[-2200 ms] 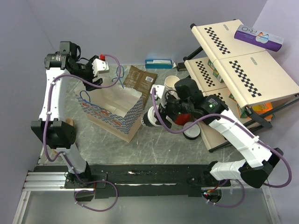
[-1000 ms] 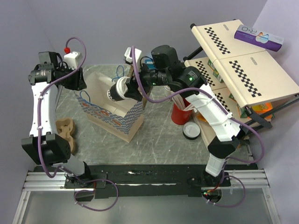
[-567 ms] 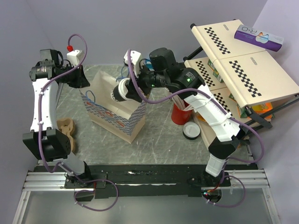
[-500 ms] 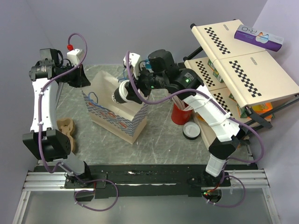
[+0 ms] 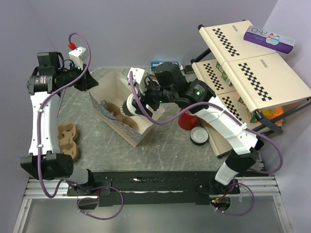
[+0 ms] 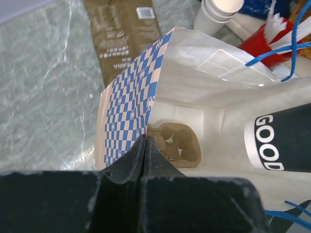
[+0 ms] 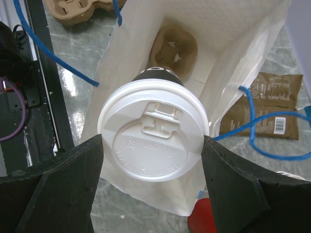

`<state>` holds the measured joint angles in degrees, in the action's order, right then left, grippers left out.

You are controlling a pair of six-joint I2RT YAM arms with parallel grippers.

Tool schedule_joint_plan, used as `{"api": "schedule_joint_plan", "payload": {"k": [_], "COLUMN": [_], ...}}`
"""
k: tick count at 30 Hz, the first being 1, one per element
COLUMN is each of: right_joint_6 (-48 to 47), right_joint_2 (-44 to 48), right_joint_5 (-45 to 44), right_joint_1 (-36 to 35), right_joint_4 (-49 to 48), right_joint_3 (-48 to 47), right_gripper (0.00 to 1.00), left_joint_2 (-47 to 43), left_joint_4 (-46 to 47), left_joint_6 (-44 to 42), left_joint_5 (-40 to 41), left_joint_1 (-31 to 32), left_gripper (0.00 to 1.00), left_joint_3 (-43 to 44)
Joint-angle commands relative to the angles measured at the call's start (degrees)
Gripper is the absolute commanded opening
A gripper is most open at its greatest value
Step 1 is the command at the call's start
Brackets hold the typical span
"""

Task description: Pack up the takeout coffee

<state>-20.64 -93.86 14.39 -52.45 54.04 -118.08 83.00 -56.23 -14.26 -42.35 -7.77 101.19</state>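
The left gripper (image 6: 146, 141) is clenched on the rim of the blue-checkered paper bag (image 6: 127, 94). Beyond it, the right gripper (image 7: 151, 145) grasps the lidded takeout coffee (image 7: 153, 131) in the bag's mouth, above a cardboard cup carrier (image 7: 172, 46) at the bottom.

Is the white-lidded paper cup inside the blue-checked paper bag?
Partly in: the white-lidded paper coffee cup, gripped by the right claw, hangs inside the blue-checked paper bag's mouth, above the brown cardboard carrier.
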Motion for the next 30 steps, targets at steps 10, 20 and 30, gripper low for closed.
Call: {"api": "schedule_joint_plan", "payload": {"k": [10,20,30], "right_joint_6": [0.7,0.8,0.2], "right_joint_2": [6.2,7.8,6.5], "right_joint_5": [-12.3,-17.6,-17.0], "right_joint_1": [-4.0,-5.4,-6.4], "right_joint_4": [-3.8,-4.7,-4.5], "right_joint_3": [2.9,6.7,5.0], "right_gripper": [0.00,0.00,0.00], "left_joint_2": [-15.6,-23.9,-24.6], "left_joint_4": [21.5,25.6,23.2], "left_joint_6": [11.4,18.1,20.1], "left_joint_5": [0.1,10.1,13.7], "left_joint_1": [5.7,12.4,12.5], "left_gripper": [0.01,0.01,0.01], "left_joint_3": [-11.8,-16.5,-18.6]}}
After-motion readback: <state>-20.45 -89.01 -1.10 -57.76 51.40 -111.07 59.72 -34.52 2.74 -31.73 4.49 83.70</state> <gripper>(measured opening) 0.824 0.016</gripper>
